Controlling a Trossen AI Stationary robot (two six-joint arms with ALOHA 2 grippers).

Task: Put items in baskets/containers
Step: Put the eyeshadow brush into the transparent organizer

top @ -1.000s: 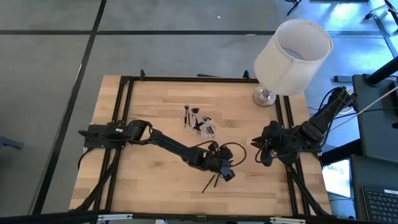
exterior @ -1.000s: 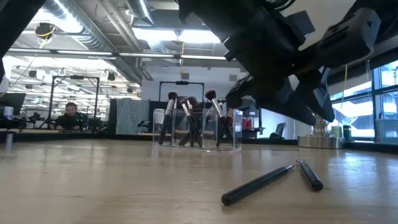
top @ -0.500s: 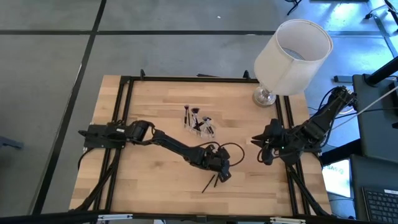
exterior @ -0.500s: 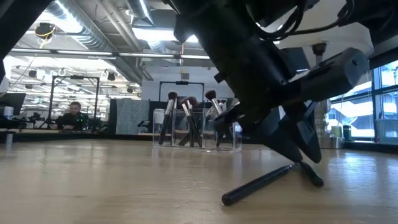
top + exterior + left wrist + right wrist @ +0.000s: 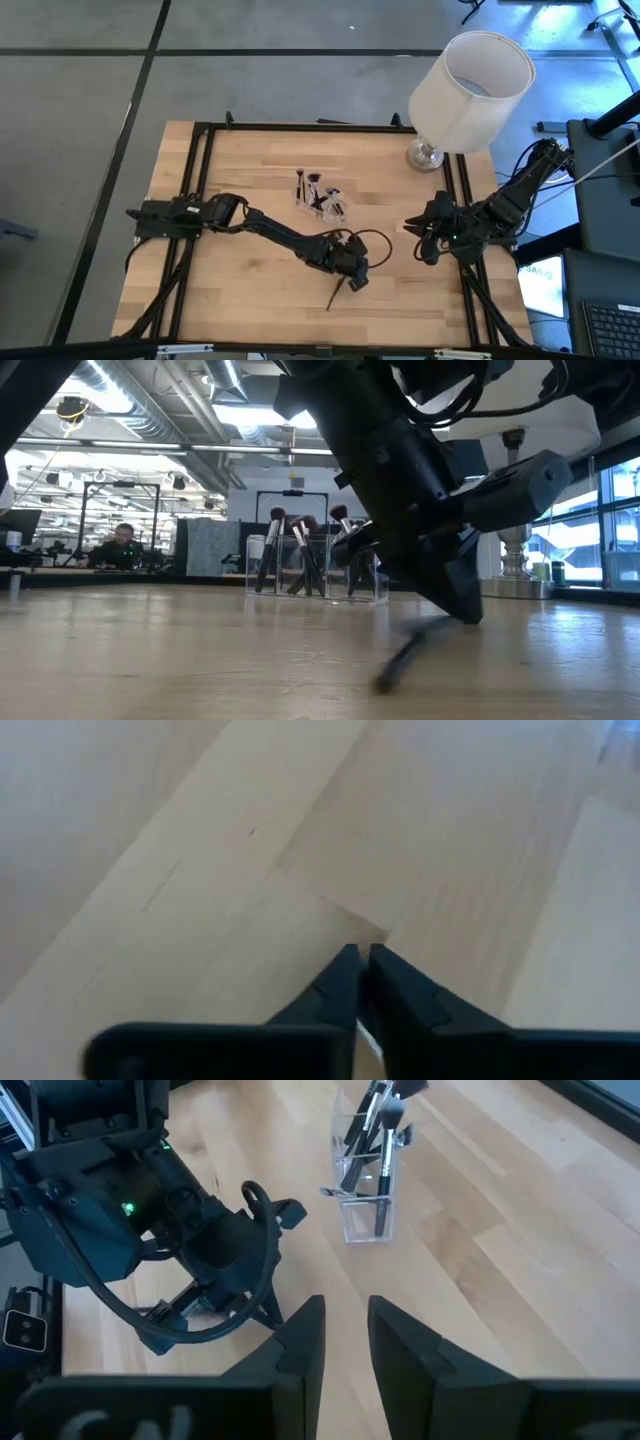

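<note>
Brushes on the table: one (image 5: 334, 296) now, where two lay in a V; my left claw (image 5: 352, 283) has dropped onto them, fingers nearly together, grip uncertain; the cup (image 5: 325, 203) stands well apart

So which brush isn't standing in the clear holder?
The dark brush lying on the wood at the left tool. All the others stand upright together in the clear holder.

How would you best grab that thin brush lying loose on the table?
Probably mid-handle on the loose brush, from straight above, closing across its width: it's thin and lies on the table, leaving only its long sides to pinch.
</note>
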